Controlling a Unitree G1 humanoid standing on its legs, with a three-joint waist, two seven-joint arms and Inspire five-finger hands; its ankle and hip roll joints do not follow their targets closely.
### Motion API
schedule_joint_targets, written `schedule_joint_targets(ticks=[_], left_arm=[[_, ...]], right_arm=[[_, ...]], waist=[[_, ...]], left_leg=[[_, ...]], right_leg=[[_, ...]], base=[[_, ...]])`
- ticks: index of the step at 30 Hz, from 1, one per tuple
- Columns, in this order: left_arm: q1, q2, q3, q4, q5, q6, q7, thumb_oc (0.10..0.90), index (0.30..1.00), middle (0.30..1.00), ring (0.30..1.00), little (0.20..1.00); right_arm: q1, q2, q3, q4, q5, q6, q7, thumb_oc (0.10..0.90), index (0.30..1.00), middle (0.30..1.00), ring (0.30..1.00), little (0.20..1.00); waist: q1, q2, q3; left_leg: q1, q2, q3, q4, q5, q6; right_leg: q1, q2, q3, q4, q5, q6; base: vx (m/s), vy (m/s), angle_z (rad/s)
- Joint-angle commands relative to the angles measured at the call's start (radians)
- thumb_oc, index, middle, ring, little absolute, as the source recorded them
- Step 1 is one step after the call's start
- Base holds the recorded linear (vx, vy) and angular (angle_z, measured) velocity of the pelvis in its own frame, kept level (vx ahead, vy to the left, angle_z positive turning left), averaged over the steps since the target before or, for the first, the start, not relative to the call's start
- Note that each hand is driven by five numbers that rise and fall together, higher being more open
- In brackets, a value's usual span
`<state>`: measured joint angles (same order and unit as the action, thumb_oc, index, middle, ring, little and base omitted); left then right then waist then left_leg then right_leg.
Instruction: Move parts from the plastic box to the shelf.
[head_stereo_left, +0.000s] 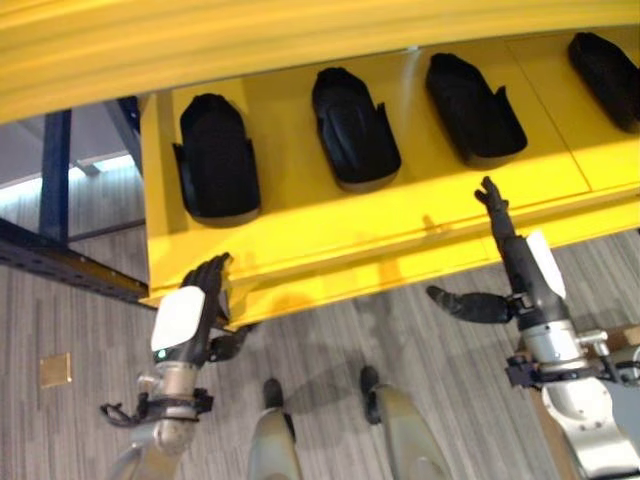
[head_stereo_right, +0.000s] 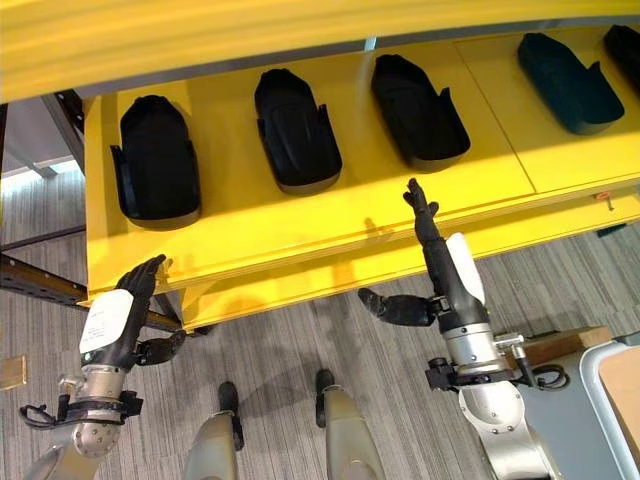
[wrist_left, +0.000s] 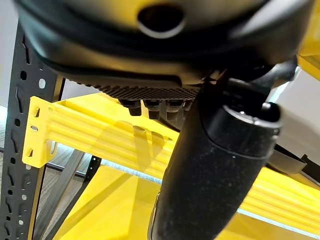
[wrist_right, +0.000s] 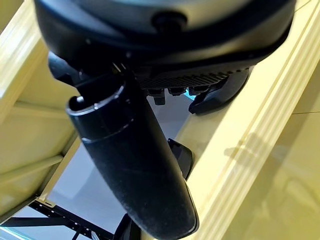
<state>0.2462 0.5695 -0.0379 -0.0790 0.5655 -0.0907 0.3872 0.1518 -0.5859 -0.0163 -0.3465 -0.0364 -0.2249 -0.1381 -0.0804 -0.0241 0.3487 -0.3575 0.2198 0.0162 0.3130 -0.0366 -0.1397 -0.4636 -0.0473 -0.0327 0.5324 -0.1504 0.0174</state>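
left hand (head_stereo_left: 196, 310) sits at the front lip of the yellow shelf (head_stereo_left: 300, 225) near its left corner, fingers relaxed, empty. five black parts (head_stereo_left: 218, 157) lie in a row on the shelf, long axes running front to back, all beyond both hands. right hand (head_stereo_left: 510, 245) has straight fingers up at the front edge, empty, below the third part (head_stereo_left: 474, 108), nearer to it than the left is.
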Motion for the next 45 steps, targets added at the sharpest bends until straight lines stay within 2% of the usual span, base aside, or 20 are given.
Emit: schedule_joint_targets(ticks=[1,16,45], left_arm=[[-0.058,0.076,0.019,-0.047,0.045,-0.044,0.064,0.900,1.000,1.000,1.000,1.000],[-0.162,0.056,-0.043,0.033,0.083,-0.010,0.088,0.900,1.000,1.000,1.000,1.000],[-0.276,0.018,-0.059,0.165,0.108,0.065,0.106,0.900,1.000,1.000,1.000,1.000]], right_arm=[[-0.077,-0.018,-0.038,-0.084,-0.006,-0.114,-0.054,0.900,1.000,1.000,1.000,1.000],[-0.090,-0.012,-0.025,-0.069,-0.005,-0.113,-0.067,0.900,1.000,1.000,1.000,1.000],[-0.100,-0.001,-0.012,-0.060,0.005,-0.091,-0.059,0.900,1.000,1.000,1.000,1.000]], waist=[[-0.021,-0.027,-0.049],[-0.036,-0.036,-0.053],[-0.052,-0.048,-0.060]], left_leg=[[-0.005,0.018,0.017,0.068,-0.015,0.024],[-0.010,0.026,0.025,0.075,-0.018,0.021],[-0.022,0.027,0.039,0.089,-0.028,0.021]], right_leg=[[0.064,-0.059,0.008,-0.076,0.026,0.067],[0.050,-0.054,0.014,-0.072,0.029,0.067],[0.031,-0.053,0.030,-0.074,0.039,0.070]], base=[[0.00,0.000,0.00],[0.00,0.000,0.00],[0.00,0.001,0.00]])
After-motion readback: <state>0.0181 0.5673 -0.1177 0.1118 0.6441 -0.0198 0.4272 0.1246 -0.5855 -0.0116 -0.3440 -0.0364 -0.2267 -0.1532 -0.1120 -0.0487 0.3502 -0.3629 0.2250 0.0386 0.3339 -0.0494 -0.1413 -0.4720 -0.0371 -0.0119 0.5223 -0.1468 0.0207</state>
